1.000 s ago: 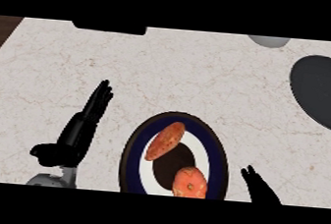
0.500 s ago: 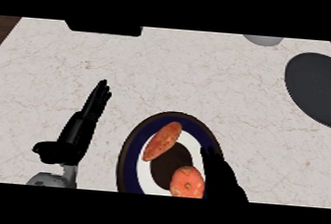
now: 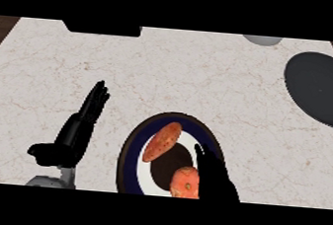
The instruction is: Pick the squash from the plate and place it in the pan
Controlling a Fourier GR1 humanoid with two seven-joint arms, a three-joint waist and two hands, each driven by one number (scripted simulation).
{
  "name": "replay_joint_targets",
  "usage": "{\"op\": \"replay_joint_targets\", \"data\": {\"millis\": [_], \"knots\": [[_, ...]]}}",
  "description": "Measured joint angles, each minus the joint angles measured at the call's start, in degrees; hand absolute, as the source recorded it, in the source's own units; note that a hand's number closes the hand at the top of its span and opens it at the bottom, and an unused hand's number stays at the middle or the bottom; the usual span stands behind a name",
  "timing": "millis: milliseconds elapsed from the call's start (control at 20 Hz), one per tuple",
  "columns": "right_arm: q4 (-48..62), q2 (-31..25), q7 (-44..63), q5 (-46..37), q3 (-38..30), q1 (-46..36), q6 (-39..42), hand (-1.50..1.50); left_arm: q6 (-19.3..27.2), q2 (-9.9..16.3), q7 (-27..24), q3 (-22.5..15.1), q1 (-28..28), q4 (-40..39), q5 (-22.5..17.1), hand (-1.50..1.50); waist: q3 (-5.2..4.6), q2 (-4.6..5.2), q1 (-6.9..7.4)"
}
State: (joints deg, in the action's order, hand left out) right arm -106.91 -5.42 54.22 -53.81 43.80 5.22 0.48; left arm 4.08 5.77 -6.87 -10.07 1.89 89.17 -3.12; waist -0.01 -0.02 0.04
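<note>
while the right hand (image 3: 215, 180) reaches up from the lower edge over the plate (image 3: 134, 146), its straight fingers lie just beside the round orange squash (image 3: 185, 182), on that item's right side, curled round nothing. the squash sits on the plate's white ring near the lower edge, with 1 longer reddish-orange vegetable (image 3: 162, 142) above it. the pan (image 3: 323, 89) lies well apart at the upper right. the left hand (image 3: 79, 127) rests flat on the counter (image 3: 201, 77) left of the plate, fingers straight and together.
</note>
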Motion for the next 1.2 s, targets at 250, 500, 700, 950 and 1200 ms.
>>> {"op": "replay_joint_targets", "data": {"millis": [250,500,700,950,1200], "knots": [[4.24,0.68,-3.5,0.59,-2.17,0.03,-2.29,-1.5,-0.27,-1.37,-1.34,0.63,1.17,-2.58,1.14,0.0,0.01,0.01,-0.08],[8.33,2.68,-4.49,1.28,-4.55,-1.56,-1.72,-1.5,-1.16,-1.33,0.72,1.47,1.0,-0.47,1.24,0.0,-0.02,-0.03,-0.02],[10.26,3.06,-5.35,1.94,-5.12,-1.61,-0.76,1.5,-1.35,-1.76,1.75,1.76,1.06,0.41,1.35,0.0,-0.16,-0.25,-0.02],[13.44,2.05,-8.35,1.47,-5.34,-4.31,1.16,1.5,-1.45,-1.92,1.96,0.98,-0.57,2.11,2.11,0.0,-0.48,-0.78,0.04],[14.84,1.46,-10.75,-0.04,-5.7,-5.22,0.45,1.5,-2.23,-2.21,-0.84,1.66,-1.19,-0.3,1.98,0.0,-0.62,-1.06,-0.06]]}}
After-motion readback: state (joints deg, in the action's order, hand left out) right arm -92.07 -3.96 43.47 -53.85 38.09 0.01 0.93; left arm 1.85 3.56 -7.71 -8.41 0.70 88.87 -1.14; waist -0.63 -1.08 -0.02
